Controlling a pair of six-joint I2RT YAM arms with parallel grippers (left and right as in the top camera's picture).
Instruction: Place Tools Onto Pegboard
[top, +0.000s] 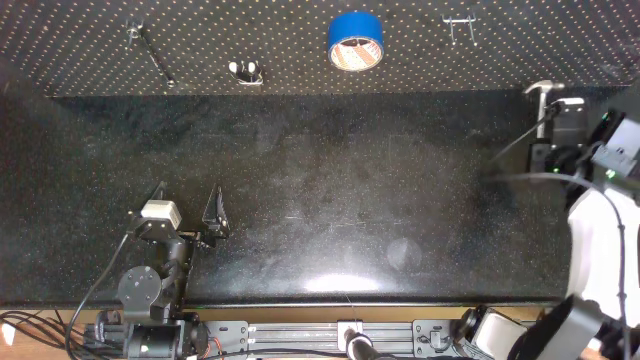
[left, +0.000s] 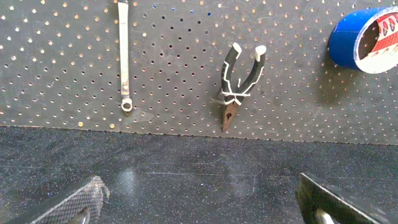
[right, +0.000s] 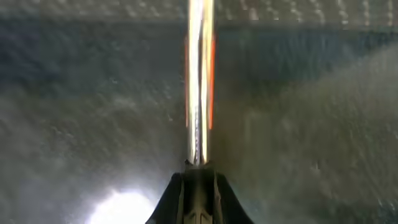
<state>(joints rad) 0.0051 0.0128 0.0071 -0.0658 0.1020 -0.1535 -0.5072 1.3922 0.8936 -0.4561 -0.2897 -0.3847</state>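
On the black pegboard (top: 60, 40) hang a wrench (top: 150, 52) (left: 124, 53), black-handled pliers (top: 246, 71) (left: 238, 81) and a blue tape roll (top: 355, 41) (left: 364, 38). My left gripper (top: 190, 212) (left: 199, 202) is low over the dark worktop near its front left, open and holding nothing, facing the pliers from a distance. My right gripper (top: 556, 125) (right: 198, 180) is at the far right by the pegboard's foot, shut on a long shiny tool (right: 199, 81) with orange edges. The tool's metal head (top: 543, 90) points toward the board. It looks blurred in the right wrist view.
A pair of bare metal hooks (top: 459, 27) sticks out of the pegboard right of the tape. The speckled black worktop (top: 350, 190) stretches open between the two arms. Cables and arm bases run along the front edge (top: 300, 335).
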